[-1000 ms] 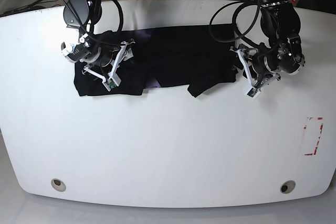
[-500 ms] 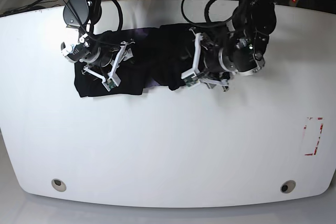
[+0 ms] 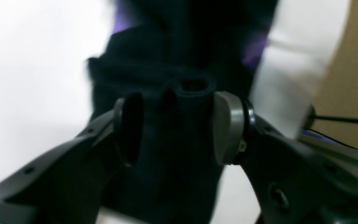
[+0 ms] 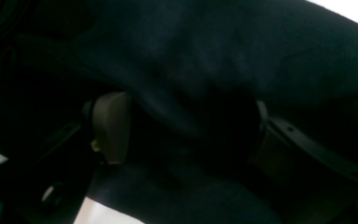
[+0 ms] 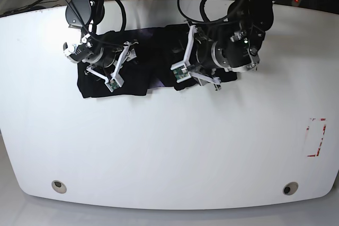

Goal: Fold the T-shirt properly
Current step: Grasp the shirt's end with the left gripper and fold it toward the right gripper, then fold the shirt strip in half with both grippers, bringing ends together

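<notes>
The black T-shirt (image 5: pixel 151 59) lies bunched across the far middle of the white table (image 5: pixel 169 146), with a sliver of purple print (image 5: pixel 154 83) at its near edge. My left gripper (image 3: pixel 177 127) sits over the shirt's middle in the base view (image 5: pixel 183 72), open, with the black cloth (image 3: pixel 194 88) lying loose between its jaws. My right gripper (image 4: pixel 185 127) rests on the shirt's left part (image 5: pixel 108 70). Its jaws stand wide apart, and dark cloth (image 4: pixel 213 62) lies between and over them.
A red-marked rectangle (image 5: pixel 316 137) is on the table at the right. Two round holes (image 5: pixel 59 186) (image 5: pixel 288 188) sit near the front edge. Cables and equipment lie behind the table's far edge.
My left arm has swung from the shirt's right end leftward to its middle, bringing the right part of the cloth over with it. The right arm has stayed put.
</notes>
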